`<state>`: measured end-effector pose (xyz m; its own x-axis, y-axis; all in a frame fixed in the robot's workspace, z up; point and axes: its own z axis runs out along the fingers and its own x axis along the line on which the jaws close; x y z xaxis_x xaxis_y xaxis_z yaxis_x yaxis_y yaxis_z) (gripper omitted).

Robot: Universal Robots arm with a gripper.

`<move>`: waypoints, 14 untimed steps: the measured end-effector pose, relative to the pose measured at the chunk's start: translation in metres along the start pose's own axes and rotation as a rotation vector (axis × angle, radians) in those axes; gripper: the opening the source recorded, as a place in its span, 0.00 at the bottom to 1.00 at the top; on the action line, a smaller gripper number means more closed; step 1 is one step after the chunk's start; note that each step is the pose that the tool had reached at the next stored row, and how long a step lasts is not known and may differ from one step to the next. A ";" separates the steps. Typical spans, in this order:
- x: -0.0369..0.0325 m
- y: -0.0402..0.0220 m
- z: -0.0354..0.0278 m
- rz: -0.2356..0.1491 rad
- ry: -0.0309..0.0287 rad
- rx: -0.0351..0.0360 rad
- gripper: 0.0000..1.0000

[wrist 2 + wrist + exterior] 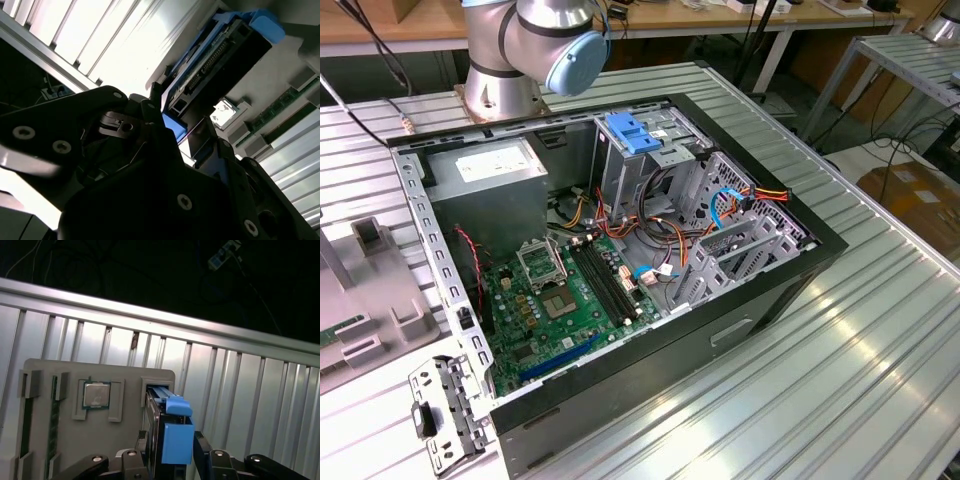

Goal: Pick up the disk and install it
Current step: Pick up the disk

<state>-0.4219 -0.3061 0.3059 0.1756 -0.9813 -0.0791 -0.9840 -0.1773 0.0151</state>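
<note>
One disk (176, 432) on edge by the grey tray (65, 371), end effector (172, 452) part open round it.

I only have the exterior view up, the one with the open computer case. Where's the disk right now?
Observer: In the first wrist view, the disk, a flat dark hard drive edged in blue plastic, stands on edge in a slot of a grey fixture plate.
Operator: And the gripper?
Observer: The black gripper is right at the disk's near end.
Operator: Anything else on that plate?
Observer: A square silver processor chip lies in a recess beside the disk's slot.
</note>
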 end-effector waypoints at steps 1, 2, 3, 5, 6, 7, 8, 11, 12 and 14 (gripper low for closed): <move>0.0000 0.0001 0.0008 0.000 0.0000 0.0000 0.48; 0.0001 0.0002 0.0016 0.000 0.0000 0.0000 0.48; 0.0001 0.0002 0.0024 0.000 0.0000 0.0000 0.48; 0.0003 0.0003 0.0046 0.000 0.0000 -0.0001 0.48; 0.0004 0.0003 0.0060 0.000 0.0000 -0.0001 0.48; 0.0005 0.0003 0.0071 0.000 0.0000 0.0000 0.48; 0.0007 0.0003 0.0094 0.000 0.0000 0.0000 0.48; 0.0009 0.0003 0.0126 0.000 0.0000 0.0000 0.48; 0.0010 0.0002 0.0135 0.000 0.0000 0.0000 0.48; 0.0011 0.0003 0.0147 0.000 0.0001 -0.0004 0.48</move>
<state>-0.4224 -0.3061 0.2912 0.1755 -0.9813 -0.0790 -0.9840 -0.1773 0.0155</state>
